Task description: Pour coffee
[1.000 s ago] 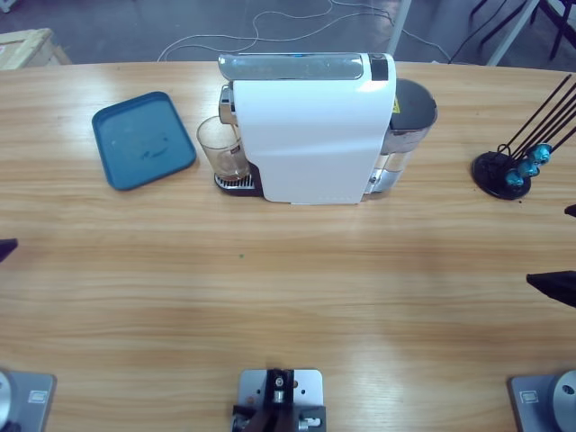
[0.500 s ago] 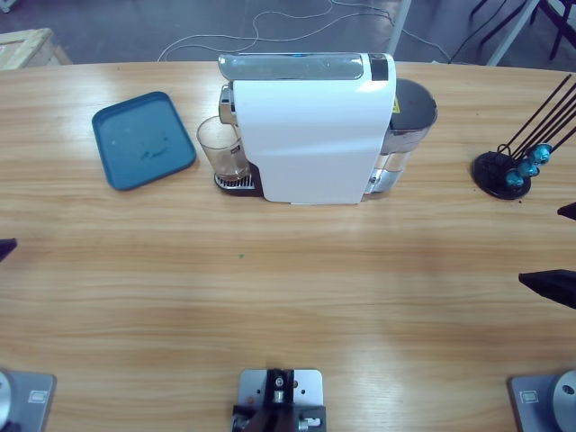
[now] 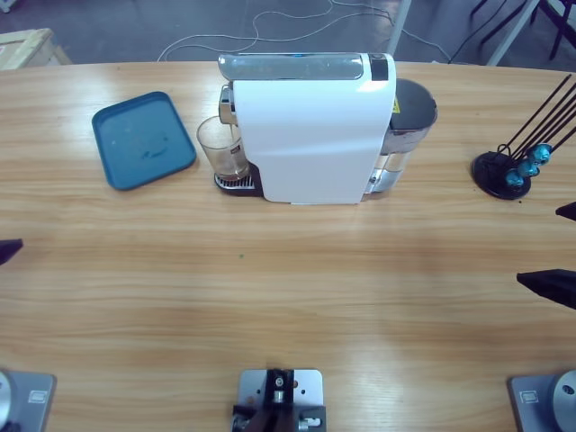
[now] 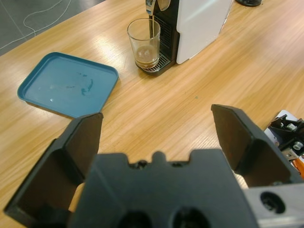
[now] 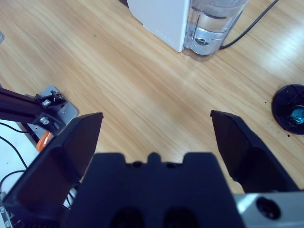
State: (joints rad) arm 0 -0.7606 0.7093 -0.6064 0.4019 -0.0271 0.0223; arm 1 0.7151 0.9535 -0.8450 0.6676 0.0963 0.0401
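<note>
A clear glass (image 3: 220,148) stands on the drip grate under the spout of the white coffee machine (image 3: 310,126). A shallow layer of dark coffee (image 4: 145,61) lies in the bottom of the glass (image 4: 144,42). My left gripper (image 4: 156,118) hangs open and empty over the table's left edge, well short of the glass; only a black tip (image 3: 9,250) of it shows in the high view. My right gripper (image 5: 156,118) is open and empty at the table's right edge (image 3: 551,247), facing the machine's water tank (image 5: 213,28).
A blue tray (image 3: 142,139) lies left of the glass. A black capsule holder (image 3: 506,173) with thin rods and blue capsules stands at the right. A cable runs from behind the water tank (image 3: 405,126). Bare wood stretches in front of the machine.
The right gripper's jaw tips have crept a little further in from the right edge. The left jaw tip has shifted very slightly inward. Glass and machine are as before.
</note>
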